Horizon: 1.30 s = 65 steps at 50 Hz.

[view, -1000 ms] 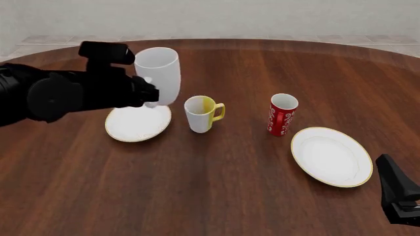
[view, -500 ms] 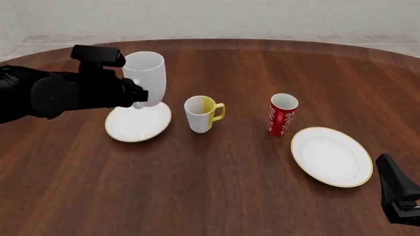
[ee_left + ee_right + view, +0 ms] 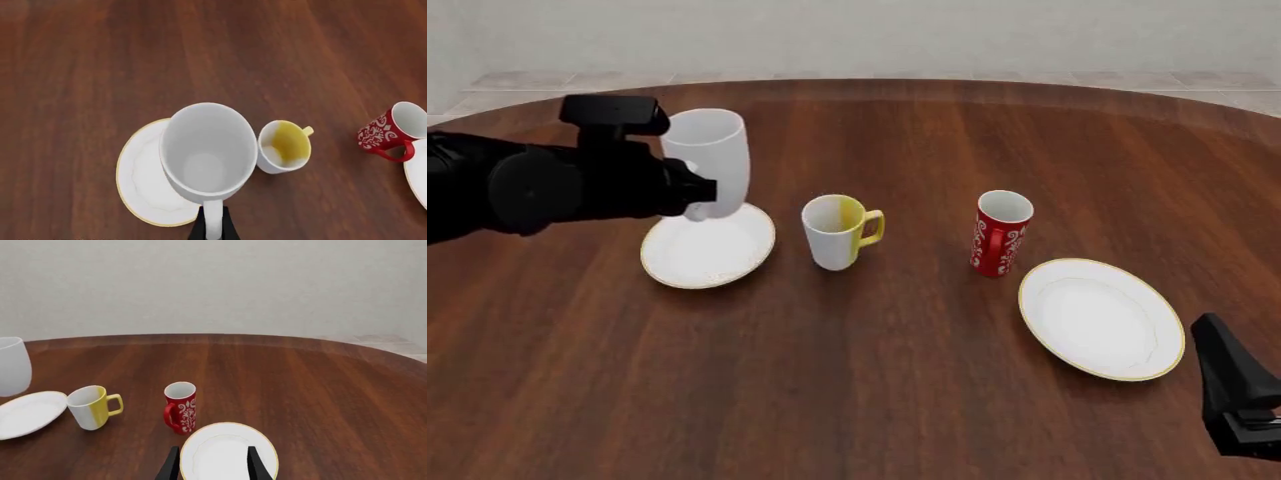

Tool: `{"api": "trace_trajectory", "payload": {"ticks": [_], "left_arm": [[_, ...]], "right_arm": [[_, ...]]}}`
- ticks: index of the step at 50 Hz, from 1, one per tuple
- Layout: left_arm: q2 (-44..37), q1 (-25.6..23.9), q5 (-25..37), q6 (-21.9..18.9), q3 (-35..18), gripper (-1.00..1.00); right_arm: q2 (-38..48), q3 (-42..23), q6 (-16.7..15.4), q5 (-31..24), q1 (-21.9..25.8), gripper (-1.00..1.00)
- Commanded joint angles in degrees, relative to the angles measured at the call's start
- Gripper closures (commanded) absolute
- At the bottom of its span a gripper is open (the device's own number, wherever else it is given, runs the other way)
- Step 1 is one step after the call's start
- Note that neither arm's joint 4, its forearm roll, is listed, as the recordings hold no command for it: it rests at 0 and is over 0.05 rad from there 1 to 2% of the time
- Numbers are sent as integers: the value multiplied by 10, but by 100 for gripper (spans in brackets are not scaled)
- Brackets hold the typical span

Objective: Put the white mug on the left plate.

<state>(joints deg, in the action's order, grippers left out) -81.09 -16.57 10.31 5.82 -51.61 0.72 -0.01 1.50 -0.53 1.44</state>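
Since a second ago my left arm has carried the white mug (image 3: 709, 160) leftward and lower; it now hangs upright above the far part of the left plate (image 3: 701, 255), whether it touches I cannot tell; everything else unmoved.

Tabletop (image 3: 868, 390): round, dark reddish wood with long grain, glossy.

My left end effector (image 3: 212, 229) is clamped on the mug's loop handle, black fingers on either side of it; in the front view the black arm hides that grip.

Right plate (image 3: 1100, 318): shallow, white, thin gold rim, nothing on it; left plate alike, looks smaller, bare where visible.

White mug: tall, plain glossy ceramic, tapering to the base, white inside, empty.

My right end effector (image 3: 214, 466) hovers at the near right edge, fingers spread wide, holding nothing, beside the right plate.

Yellow mug (image 3: 835, 232): short, white and yellow outside, yellow inside and handle, empty, standing just beside the left plate.

Red mug (image 3: 1000, 234): slim, white scroll pattern, white inside, upright near the right plate.
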Motion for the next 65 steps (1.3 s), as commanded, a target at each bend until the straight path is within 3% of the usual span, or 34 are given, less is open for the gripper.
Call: {"api": "trace_trajectory", "payload": {"ticks": [1,65], "left_arm": [[-4,17,-2,-4,-5,100],[-80,38,-53,28,-2,100]], "right_arm": [[0,0,-2,0,0,-100],[11,0,-4,6,0,-100]]}}
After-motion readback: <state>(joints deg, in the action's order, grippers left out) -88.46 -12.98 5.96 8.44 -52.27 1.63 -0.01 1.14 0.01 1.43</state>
